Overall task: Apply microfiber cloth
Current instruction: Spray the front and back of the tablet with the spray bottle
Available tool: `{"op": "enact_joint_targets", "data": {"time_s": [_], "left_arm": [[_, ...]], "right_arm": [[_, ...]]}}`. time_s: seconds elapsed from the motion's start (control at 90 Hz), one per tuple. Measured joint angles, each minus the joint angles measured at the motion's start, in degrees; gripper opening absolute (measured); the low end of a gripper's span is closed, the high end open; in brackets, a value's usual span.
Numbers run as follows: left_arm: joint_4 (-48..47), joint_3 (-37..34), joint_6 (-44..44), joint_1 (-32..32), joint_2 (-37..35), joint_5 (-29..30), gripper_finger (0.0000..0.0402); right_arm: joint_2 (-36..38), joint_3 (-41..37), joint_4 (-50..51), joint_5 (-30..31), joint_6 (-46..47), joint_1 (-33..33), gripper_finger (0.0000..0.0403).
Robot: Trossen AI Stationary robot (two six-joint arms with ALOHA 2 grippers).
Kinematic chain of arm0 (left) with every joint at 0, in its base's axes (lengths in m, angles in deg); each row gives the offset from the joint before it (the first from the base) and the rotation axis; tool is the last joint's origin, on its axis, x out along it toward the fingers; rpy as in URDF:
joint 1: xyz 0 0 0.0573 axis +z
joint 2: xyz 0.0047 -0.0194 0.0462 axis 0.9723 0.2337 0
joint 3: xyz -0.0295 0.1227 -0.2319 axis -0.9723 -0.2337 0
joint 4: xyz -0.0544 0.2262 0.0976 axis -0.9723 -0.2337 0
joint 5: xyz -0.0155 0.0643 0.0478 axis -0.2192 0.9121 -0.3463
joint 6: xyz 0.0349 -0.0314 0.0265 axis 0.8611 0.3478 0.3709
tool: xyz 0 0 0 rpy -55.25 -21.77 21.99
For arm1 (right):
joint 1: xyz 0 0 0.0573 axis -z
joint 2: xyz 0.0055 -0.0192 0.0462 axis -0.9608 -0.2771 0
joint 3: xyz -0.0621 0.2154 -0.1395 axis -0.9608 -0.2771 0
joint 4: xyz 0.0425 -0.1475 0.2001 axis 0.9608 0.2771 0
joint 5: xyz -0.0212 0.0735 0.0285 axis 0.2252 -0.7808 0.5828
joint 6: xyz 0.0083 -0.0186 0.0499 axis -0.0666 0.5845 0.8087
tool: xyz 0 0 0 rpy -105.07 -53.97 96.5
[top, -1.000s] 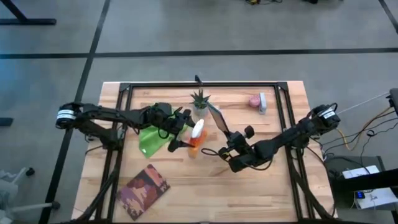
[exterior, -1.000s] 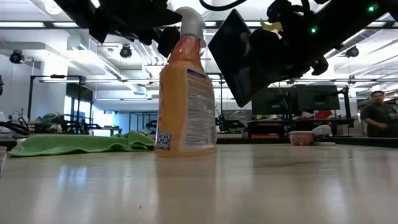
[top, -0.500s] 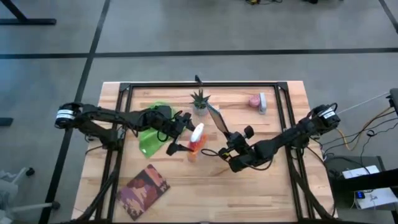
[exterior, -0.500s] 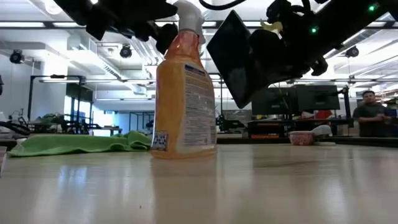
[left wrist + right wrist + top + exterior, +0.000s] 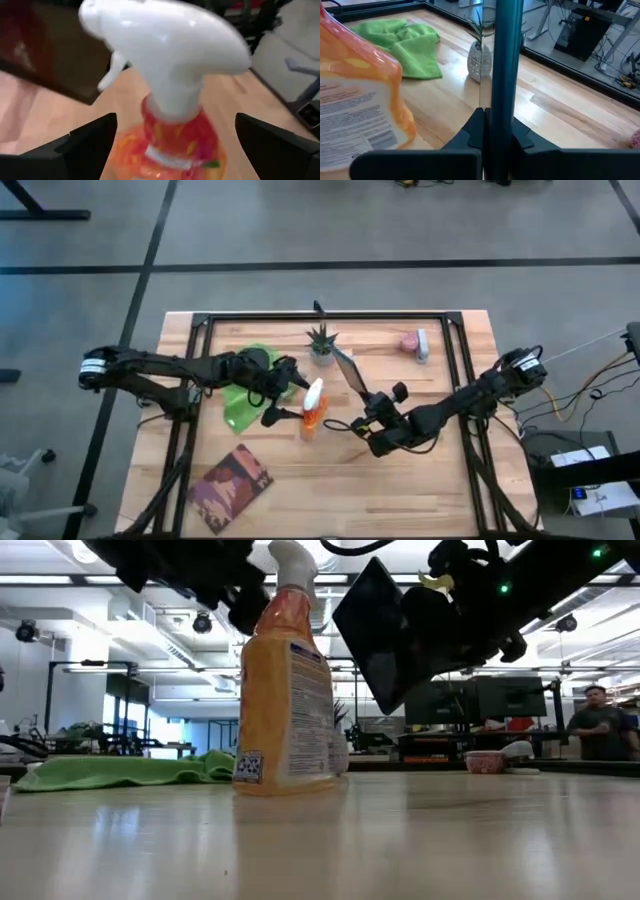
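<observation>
The lime-green microfiber cloth (image 5: 238, 402) lies crumpled on the table under my left arm, also seen in the low view (image 5: 120, 770) and the right wrist view (image 5: 405, 42). To its right stands an orange spray bottle (image 5: 311, 412) with a white head (image 5: 165, 50). My left gripper (image 5: 286, 398) is open, with one finger (image 5: 85, 145) on each side of the bottle and a gap showing at both. Right of the bottle, my right gripper (image 5: 368, 412) is shut on a dark tablet (image 5: 350, 373). My right gripper pinches the tablet's lower edge (image 5: 496, 117) between its two fingers, with one face of the tablet against each finger. The tablet is lifted clear of the table. It stands tilted, rising from the fingers toward the table's far left (image 5: 385, 630).
A small spiky potted plant (image 5: 321, 345) stands just beyond the bottle and tablet. A pink object with a white piece (image 5: 413, 342) lies at the far right. A patterned book (image 5: 232, 483) lies near the front left. A black frame (image 5: 330, 315) runs around the table.
My left gripper has drawn back a little toward the table's left edge. The spray bottle has shifted slightly toward the near left and still stands on its base. The tablet and my right gripper have kept still.
</observation>
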Motion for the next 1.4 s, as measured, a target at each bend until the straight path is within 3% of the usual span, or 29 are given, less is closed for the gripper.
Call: {"op": "enact_joint_targets", "data": {"time_s": [0.133,0.356,0.733,1.4], "left_arm": [[1.51,-0.21,3.15,0.56,2.02,1.53,0.0386],[7.69,-0.25,4.82,1.21,6.0,-1.0,0.0386],[11.71,-0.12,2.04,1.4,4.2,-1.04,0.0387],[23.23,-0.21,1.19,1.4,11.33,-1.04,0.0399]], "right_arm": [[0.0,0.0,-0.18,0.0,-0.01,0.0,0.0009],[0.0,0.02,-0.77,-0.24,-0.74,0.0,0.0009],[-0.02,0.02,-1.16,-0.26,-1.36,0.0,0.0009],[-0.04,0.02,-2.49,-1.53,-2.97,0.0,0.0009]]}}
